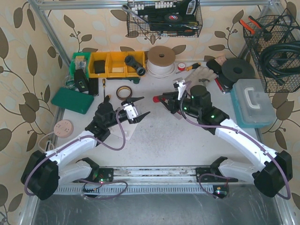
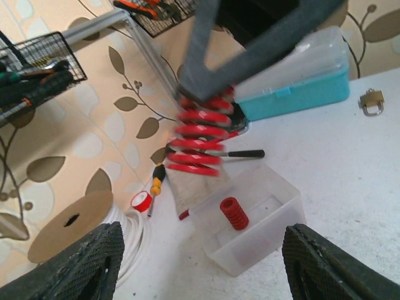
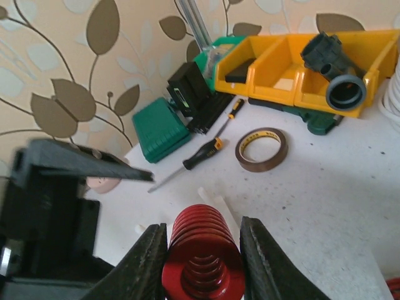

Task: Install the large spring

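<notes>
Wallpaper (image 1: pixel 28 56) with leaves rings the white table (image 1: pixel 164 138); right gripper (image 3: pixel 202 240) clamps the large spring (image 2: pixel 200 137), left gripper (image 1: pixel 140 107) gapes apart.

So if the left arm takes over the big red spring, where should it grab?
Probably the free coils at the end of the big red spring, closing across its width from the side opposite the right gripper. That gripper's fingers clamp the other end, and the open left gripper faces the bare coils.

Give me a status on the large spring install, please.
Left gripper open, empty. Right gripper shut on the large red coil spring, held aloft. Small red spring sits in the clear plastic tray nearby.
</notes>
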`<state>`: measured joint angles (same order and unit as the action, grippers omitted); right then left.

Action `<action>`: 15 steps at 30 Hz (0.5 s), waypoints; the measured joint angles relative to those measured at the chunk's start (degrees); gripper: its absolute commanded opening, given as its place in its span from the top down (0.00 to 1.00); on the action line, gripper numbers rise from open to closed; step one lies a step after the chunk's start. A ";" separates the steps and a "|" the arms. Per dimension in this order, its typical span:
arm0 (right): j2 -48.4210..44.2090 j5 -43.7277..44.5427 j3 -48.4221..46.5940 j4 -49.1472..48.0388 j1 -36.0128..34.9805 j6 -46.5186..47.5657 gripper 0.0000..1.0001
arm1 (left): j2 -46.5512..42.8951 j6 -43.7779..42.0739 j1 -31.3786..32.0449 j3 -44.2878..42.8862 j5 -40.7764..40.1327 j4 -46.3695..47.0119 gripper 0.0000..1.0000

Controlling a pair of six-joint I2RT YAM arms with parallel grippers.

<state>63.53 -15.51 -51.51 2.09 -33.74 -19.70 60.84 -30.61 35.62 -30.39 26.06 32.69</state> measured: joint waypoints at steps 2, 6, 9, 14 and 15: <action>0.02 -0.17 0.02 -1.51 -0.31 -1.33 1.00 | 1.38 -1.14 0.35 0.00 0.04 0.00 0.29; 0.83 -0.22 0.02 -3.61 -1.73 -2.69 1.00 | 3.48 -2.40 1.22 0.00 -0.04 0.00 0.33; 2.23 -0.17 0.00 -3.58 -3.04 -2.78 1.00 | 3.91 -2.95 1.57 -0.04 -0.39 -0.11 0.35; 3.61 -0.07 0.00 -3.56 -4.33 -2.78 1.00 | 3.93 -3.89 1.64 -0.09 -0.52 -0.28 0.38; 3.67 0.07 0.00 -3.56 -4.52 -2.80 1.00 | 3.93 -3.93 1.64 -0.09 -0.57 -0.31 0.38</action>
<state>67.20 -15.44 -51.51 -1.48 -38.26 -22.50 64.77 -34.54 37.26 -30.48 25.50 32.38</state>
